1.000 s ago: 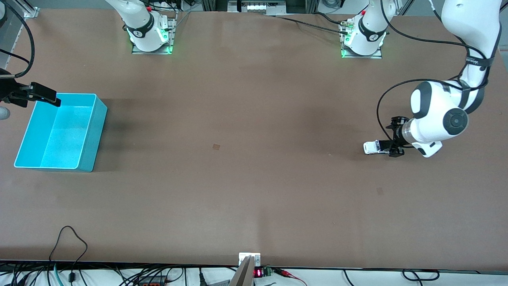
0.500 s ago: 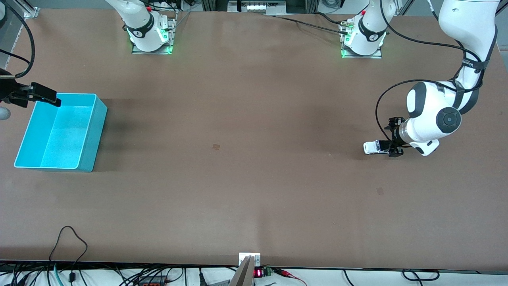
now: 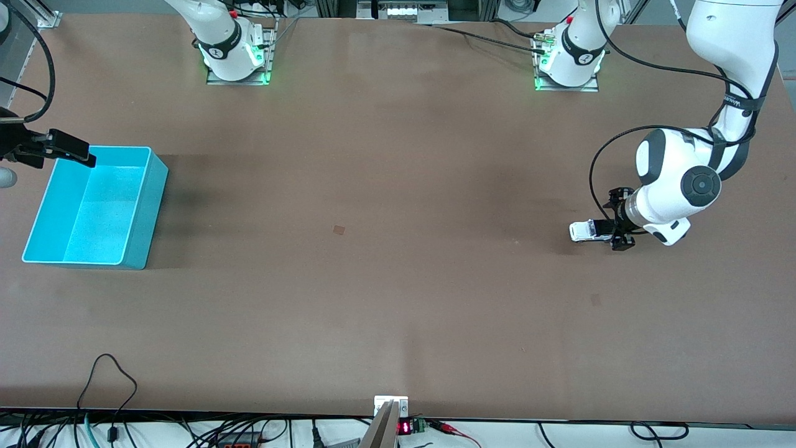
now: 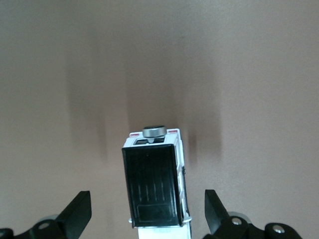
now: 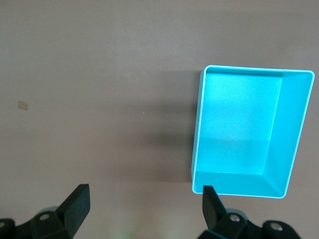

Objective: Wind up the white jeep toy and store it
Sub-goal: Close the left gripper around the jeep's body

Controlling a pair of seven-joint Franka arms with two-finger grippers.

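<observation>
In the front view the left arm has drawn its elbow a little inward during the last second, while the left tool (image 3: 612, 235) stays low at the white jeep toy (image 3: 583, 231), which has not moved on the brown bench (image 3: 385, 292) at the left arm's end. I judge that the arm is only settling its pose, so the winding has not really begun and the storing is far off. The cyan bin (image 3: 134, 214) stands empty at the right arm's end, well apart from the toy, and the right tool (image 3: 68, 149) waits over its rim. In the left wrist view the left tool (image 4: 147, 211) is spread wide, with the toy (image 4: 155, 191) between the fingers (image 4: 79, 211) but touched by neither. In the right wrist view the right tool (image 5: 144, 211) is also spread, holding nothing, above the bin (image 5: 299, 134). The bench is flat and matte with a few small marks; cables lie along its edges.
</observation>
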